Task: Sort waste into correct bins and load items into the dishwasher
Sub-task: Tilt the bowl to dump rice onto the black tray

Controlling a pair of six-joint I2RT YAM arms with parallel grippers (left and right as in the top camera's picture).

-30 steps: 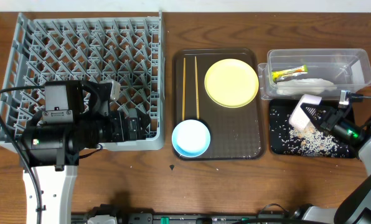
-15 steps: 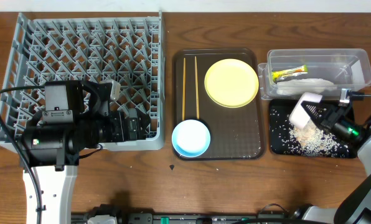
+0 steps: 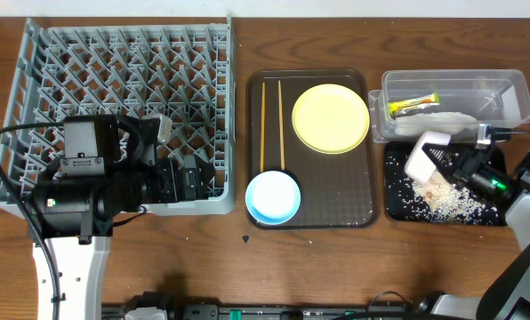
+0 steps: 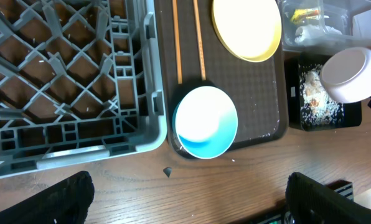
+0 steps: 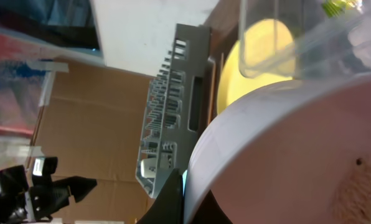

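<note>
My right gripper [image 3: 443, 164] is shut on the rim of the small white bowl [image 3: 424, 156] and holds it tipped on its side over the black tray [image 3: 398, 210], where loose white rice [image 3: 441, 201] lies. The white bowl fills the right wrist view [image 5: 297, 149] and shows in the left wrist view [image 4: 350, 73]. The clear tub [image 3: 505, 87] holds the green-and-yellow wrapper [image 3: 412, 106] and white tissue [image 3: 443, 122]. The yellow plate [image 3: 331, 117], light-blue bowl [image 3: 273, 196] and chopsticks [image 3: 272, 120] lie on the brown tray [image 3: 358, 200]. My left gripper [image 4: 185, 199] is open above the table, by the grey dish rack [image 3: 123, 107].
The left arm's black body [image 3: 87, 191] covers the rack's front part. A small dark speck [image 3: 244, 238] lies on the wood in front of the brown tray. Bare wooden table runs along the front edge.
The right gripper has moved the white bowl slightly left and back over the black tray, tipping it further. The left arm has not moved.
</note>
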